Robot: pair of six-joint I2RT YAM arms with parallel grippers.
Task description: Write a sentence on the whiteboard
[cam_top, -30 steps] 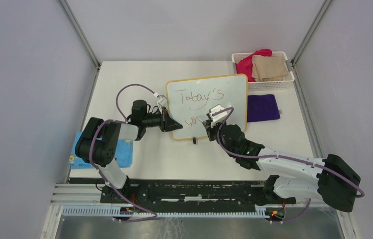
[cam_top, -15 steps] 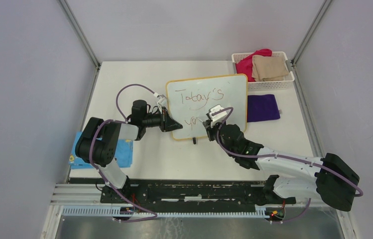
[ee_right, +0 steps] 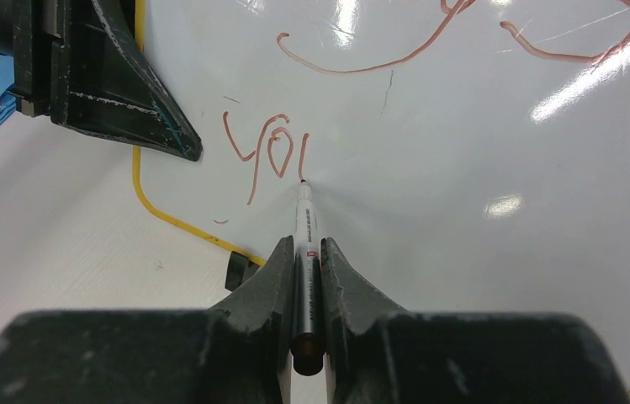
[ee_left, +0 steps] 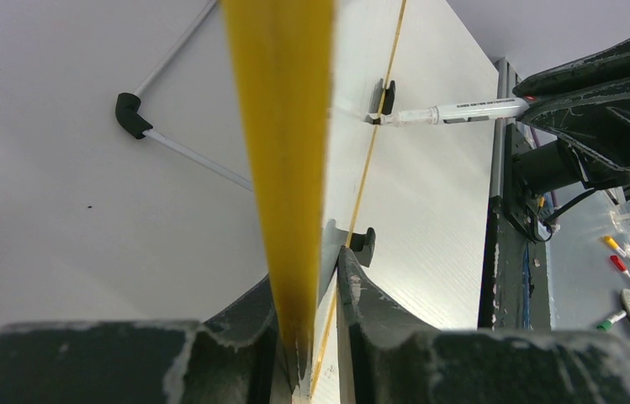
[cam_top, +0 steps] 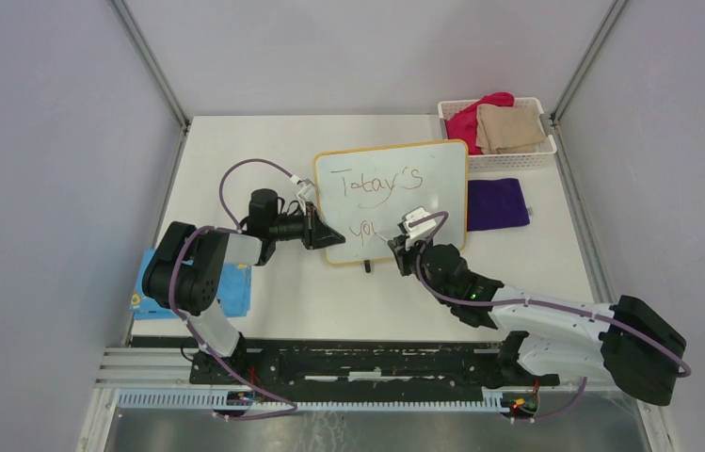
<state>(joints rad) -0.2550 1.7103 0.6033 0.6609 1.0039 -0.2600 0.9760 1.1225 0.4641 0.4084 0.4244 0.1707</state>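
The whiteboard (cam_top: 428,169) with its yellow frame stands tilted at mid-table. The sentence reads "Today's" (cam_top: 373,184) on the top line, and below it "yo" plus a short stroke (ee_right: 271,156). My left gripper (cam_top: 331,237) is shut on the board's left edge; the left wrist view shows the yellow rim (ee_left: 282,126) pinched between the jaws of the left gripper (ee_left: 309,269). My right gripper (ee_right: 305,244) is shut on a marker (ee_right: 305,220), whose tip touches the board just after the "o". In the top view the right gripper (cam_top: 397,247) sits at the board's lower middle.
A white basket (cam_top: 499,162) holding pink and beige cloths stands at the back right, with a purple cloth (cam_top: 497,202) in front of it. A blue cloth (cam_top: 231,287) lies under the left arm. The board's black foot (cam_top: 367,266) rests on the table.
The right gripper has shifted a little toward the near edge with the marker, adding a stroke after "yo". The left arm and board have not moved.
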